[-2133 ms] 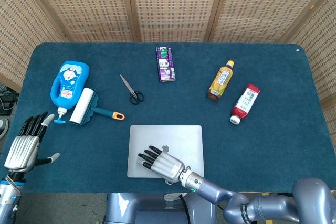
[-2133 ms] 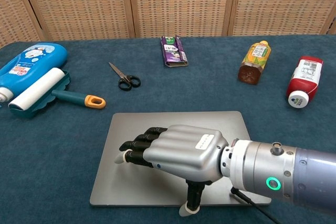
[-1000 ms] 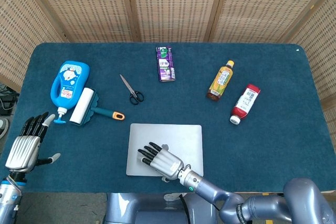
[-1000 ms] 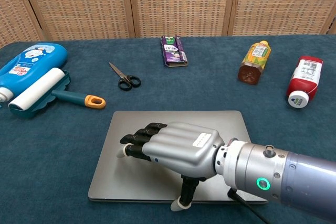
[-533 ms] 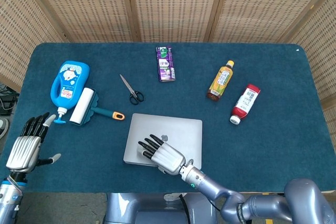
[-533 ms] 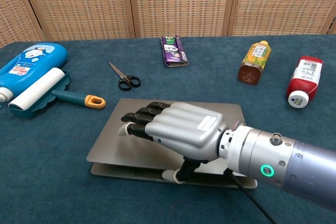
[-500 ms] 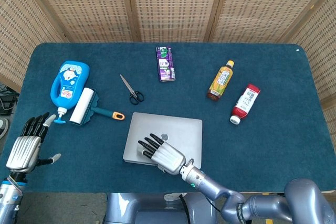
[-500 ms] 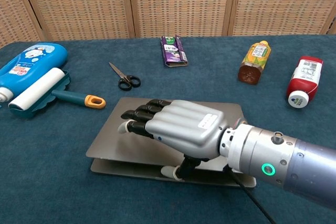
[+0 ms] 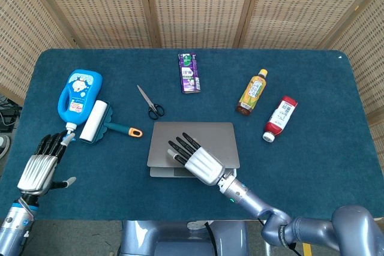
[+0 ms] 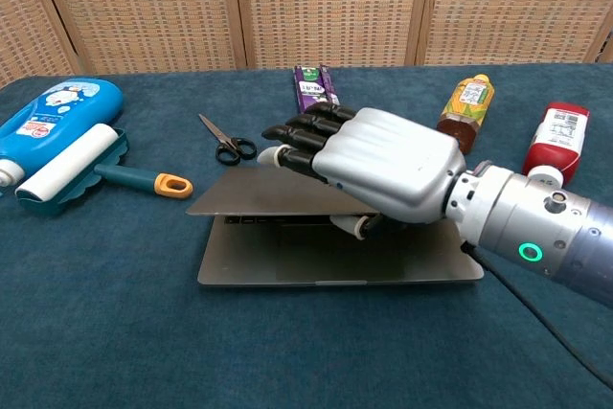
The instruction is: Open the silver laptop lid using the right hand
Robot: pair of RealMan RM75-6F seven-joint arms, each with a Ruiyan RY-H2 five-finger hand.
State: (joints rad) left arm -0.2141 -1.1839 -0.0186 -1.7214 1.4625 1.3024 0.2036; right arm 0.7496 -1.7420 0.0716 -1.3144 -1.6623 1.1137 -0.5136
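A: Where is the right hand just now?

B: On the silver laptop, which sits on the desk directly under it. The fingers lie spread across the top of the lid and the thumb is tucked under its front edge, so it grips the lid between them. The lid is partly raised; a band of keyboard shows in the gap in the chest view.

A: And the left hand?

B: Far off to the left of the right hand, at the desk's near corner, fingers apart, holding nothing.

A: What could spoil it from here?

B: I'd judge the hold is shallow, thumb against fingers on a thin smooth panel. If the hand tilts too quickly the lid may slip off the thumb and drop shut. Nothing steadies the base, so a stiff hinge could lift the front of it off the desk or drag the whole laptop.

A: Anything in the lid's path?

B: The scissors lie just beyond the fingertips, to their left, and a purple packet is further beyond. If the laptop slides away from the robot, its back edge might nudge the scissors. The two bottles to the hand's right are well apart from it.
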